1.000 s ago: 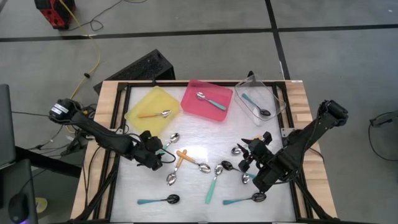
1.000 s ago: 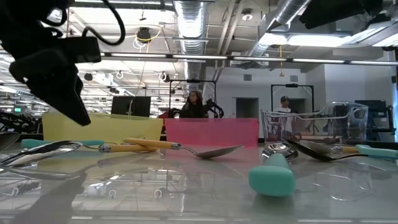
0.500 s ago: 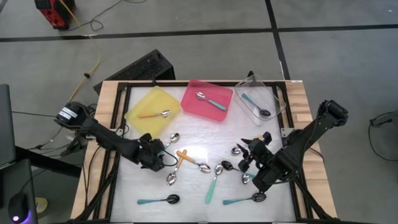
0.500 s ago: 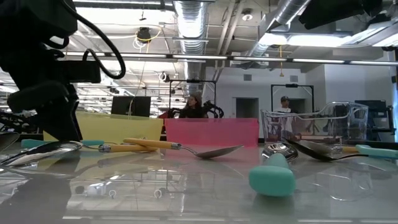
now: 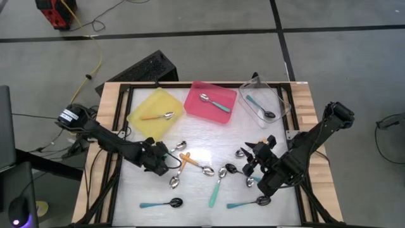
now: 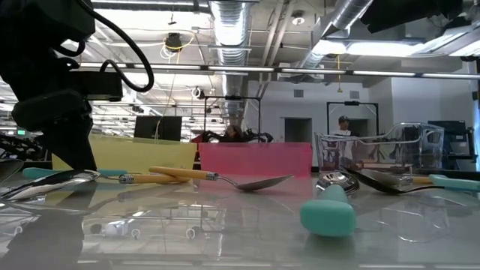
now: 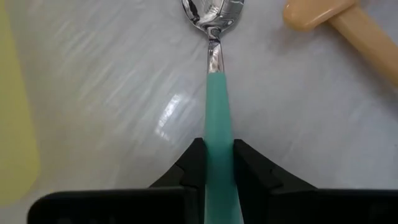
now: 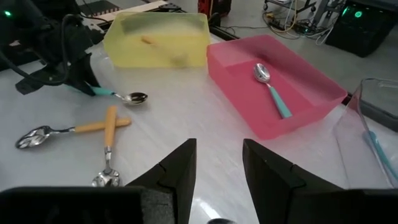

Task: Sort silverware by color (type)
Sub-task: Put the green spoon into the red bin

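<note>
The bench (image 5: 253,133) carries three trays beyond the left hand (image 5: 166,159): a yellow tray (image 5: 155,113), a pink tray (image 5: 211,102) beside it, and a clear tray (image 5: 264,101) further toward the right arm. Each holds one spoon. The rest of the silverware lies loose between the two hands — orange-handled spoons (image 5: 185,158) crossed just past the left hand's fingertips, teal ones nearer the bench's front edge.

The left hand is closed on the teal-handled spoon (image 7: 217,106), fingers (image 7: 194,163) pinching the plastic handle from both sides, the shiny bowl pointing straight out ahead of it. The spoon looks to be lying on the bench, not lifted.

The spoon is probably light and stiff; the plastic handle offers better purchase than the polished bowl, so mid-handle seems the right place to hold. Gripped nearer the end, it might pivot.

The right hand (image 8: 216,168) hovers over the spoons on its own side with fingers partly apart, holding nothing.
</note>
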You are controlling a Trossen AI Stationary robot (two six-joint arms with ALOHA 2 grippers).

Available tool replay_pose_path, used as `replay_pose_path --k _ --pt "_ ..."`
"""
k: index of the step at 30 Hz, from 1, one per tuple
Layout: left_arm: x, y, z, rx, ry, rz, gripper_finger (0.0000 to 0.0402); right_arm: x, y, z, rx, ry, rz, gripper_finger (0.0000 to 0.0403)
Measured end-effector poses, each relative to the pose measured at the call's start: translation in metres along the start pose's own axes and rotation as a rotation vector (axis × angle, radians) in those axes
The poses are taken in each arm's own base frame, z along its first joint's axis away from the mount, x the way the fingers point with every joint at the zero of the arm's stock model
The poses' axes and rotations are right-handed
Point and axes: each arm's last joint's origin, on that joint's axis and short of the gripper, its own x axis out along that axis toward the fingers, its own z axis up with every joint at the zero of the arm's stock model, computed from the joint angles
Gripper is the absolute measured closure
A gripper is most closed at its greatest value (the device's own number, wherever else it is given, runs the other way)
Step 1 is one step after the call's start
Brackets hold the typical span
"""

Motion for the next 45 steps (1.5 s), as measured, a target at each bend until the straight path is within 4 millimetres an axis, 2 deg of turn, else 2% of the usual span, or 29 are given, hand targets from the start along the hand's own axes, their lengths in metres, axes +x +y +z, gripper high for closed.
replay_pose_path --k 6,17,24,29,33,37,45 --pt "-0.003 0.0 0.001 -0.013 -0.011 -0.017 0.0365 -0.004 0.003 -0.001 0.017 -0.003 0.028 0.0246" --pt "-0.031 -0.005 0.021 -0.005 -0.119 -0.094 0.0365 -0.008 0.006 -0.003 0.034 -0.006 0.055 0.0246" --pt "-0.048 -0.001 0.029 -0.033 -0.238 -0.12 0.0365 -0.007 0.009 -0.001 0.071 -0.015 0.065 0.0246" --pt "-0.07 -0.002 0.039 -0.008 -0.415 -0.194 0.0365 -0.004 0.009 0.001 0.081 -0.023 0.055 0.0246" --pt "-0.09 0.004 0.052 0.014 -0.543 -0.262 0.0365 0.003 0.007 0.005 0.046 -0.035 0.022 0.0246" --pt "-0.101 0.02 0.062 0.024 -0.62 -0.243 0.0365 0.018 0.003 0.012 0.008 -0.036 -0.036 0.0246" --pt "-0.111 0.057 0.093 0.065 -0.761 -0.171 0.0365 0.064 -0.02 0.037 -0.126 -0.043 -0.243 0.0246"
